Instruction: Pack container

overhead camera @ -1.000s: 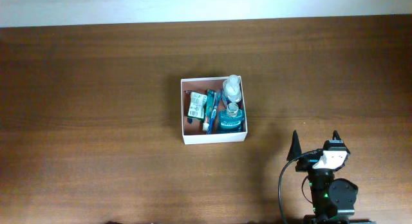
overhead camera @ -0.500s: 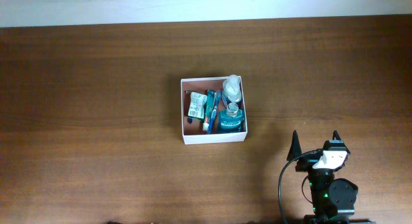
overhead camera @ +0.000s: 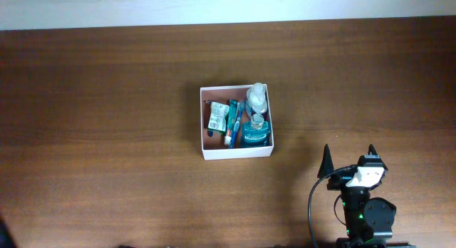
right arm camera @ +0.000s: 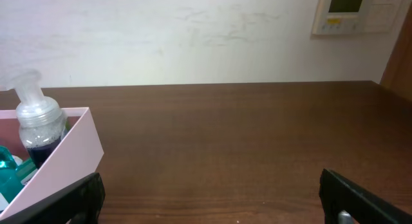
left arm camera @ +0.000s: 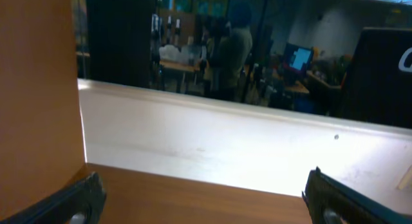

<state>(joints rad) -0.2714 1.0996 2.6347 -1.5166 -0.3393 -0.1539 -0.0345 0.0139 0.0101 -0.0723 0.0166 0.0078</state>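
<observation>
Several toiletries (overhead camera: pixel 254 130) being held in container (overhead camera: pixel 235 152), frame centre; unpacking judged about to begin. Left gripper (left arm camera: pixel 206 198), right gripper (overhead camera: pixel 348 151) jaws being held apart, empty; left gripper's approach to container being advised.

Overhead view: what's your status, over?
Left gripper open, empty. Right gripper open, empty. Square, shallow, white-walled container holds toiletries, clear of right gripper. Nothing in the way.

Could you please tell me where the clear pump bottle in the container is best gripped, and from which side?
Probably its white pump neck, from above. The clear pump bottle stands in a corner of the container, its head rising over the wall, while the wall and the blue bottle beside it hem in its body.
</observation>
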